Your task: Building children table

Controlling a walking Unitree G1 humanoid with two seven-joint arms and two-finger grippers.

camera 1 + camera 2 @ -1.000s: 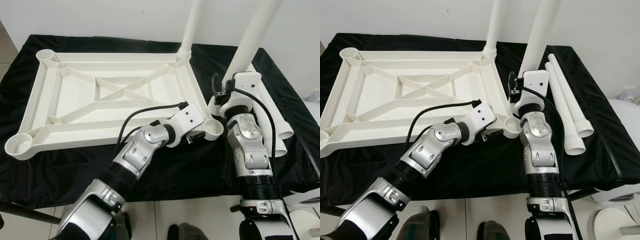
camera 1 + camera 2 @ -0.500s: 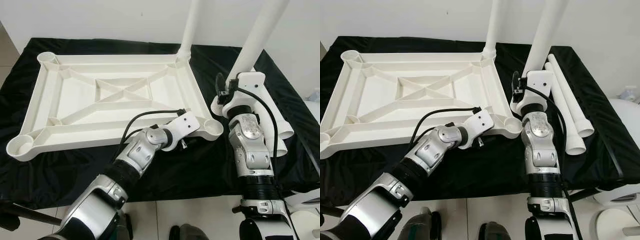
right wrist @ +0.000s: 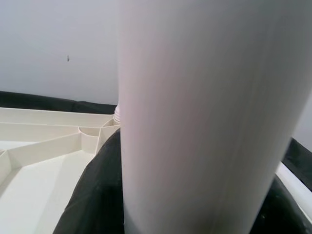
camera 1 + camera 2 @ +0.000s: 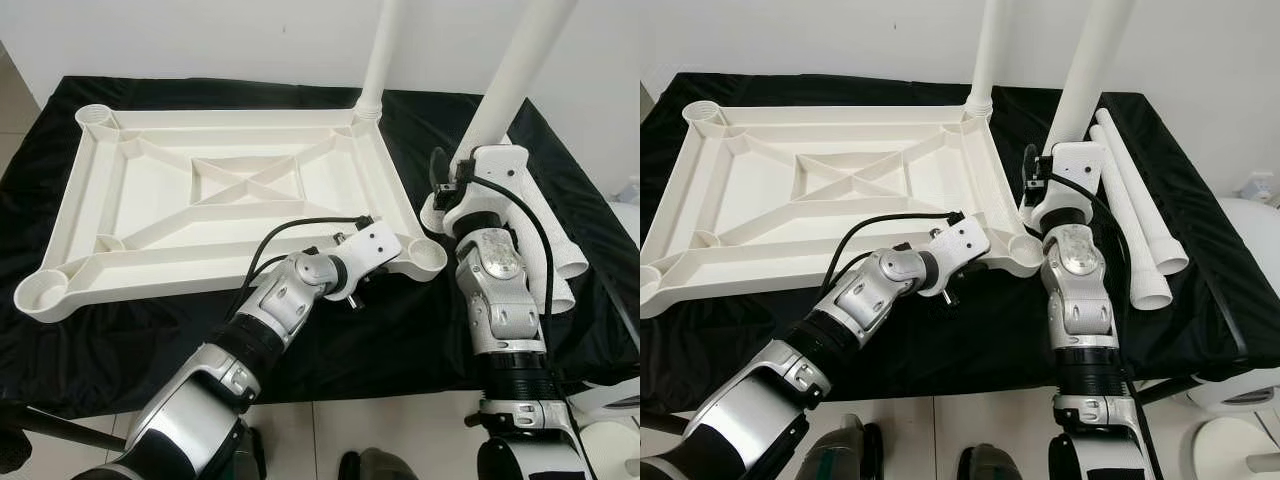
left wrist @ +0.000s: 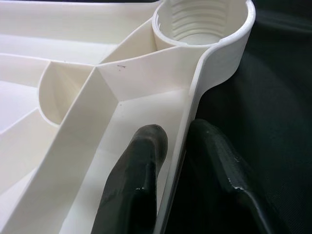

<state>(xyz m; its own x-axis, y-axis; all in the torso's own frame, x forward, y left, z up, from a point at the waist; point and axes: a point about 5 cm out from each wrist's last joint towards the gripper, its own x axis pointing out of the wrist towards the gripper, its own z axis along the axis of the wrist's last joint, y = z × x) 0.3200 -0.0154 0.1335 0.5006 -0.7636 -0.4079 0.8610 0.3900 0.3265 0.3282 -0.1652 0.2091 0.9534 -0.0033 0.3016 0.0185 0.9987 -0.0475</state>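
a: tabletop (image 4: 240,190) lies upside down on the black cloth (image 4: 120,330), ribs up, its near rim well back from the cloth's front edge. where's the room?

b: bare cloth runs along the front and at the right, where two loose legs (image 4: 1140,230) lie. one leg (image 4: 378,55) stands in the far right corner socket, running out of the top of the frame.

a: and the left gripper (image 5: 170,146)?

b: clamped on the near rim of the tabletop, one finger (image 5: 141,161) inside the wall, the other outside, just short of the empty near right socket (image 5: 202,22).

a: right gripper (image 4: 445,185)?

b: closed around a second leg (image 4: 510,75), held tilted beside that same near right corner. its lower end sits behind the wrist, so i cannot tell whether it touches the socket.

a: changed from a second ago?

b: the left wrist has dropped and drawn back a little along the rim; the held leg has shifted slightly rightward. the tabletop looks unmoved.

a: anything unclear?

b: the right wrist view is mostly blurred white leg (image 3: 190,117).
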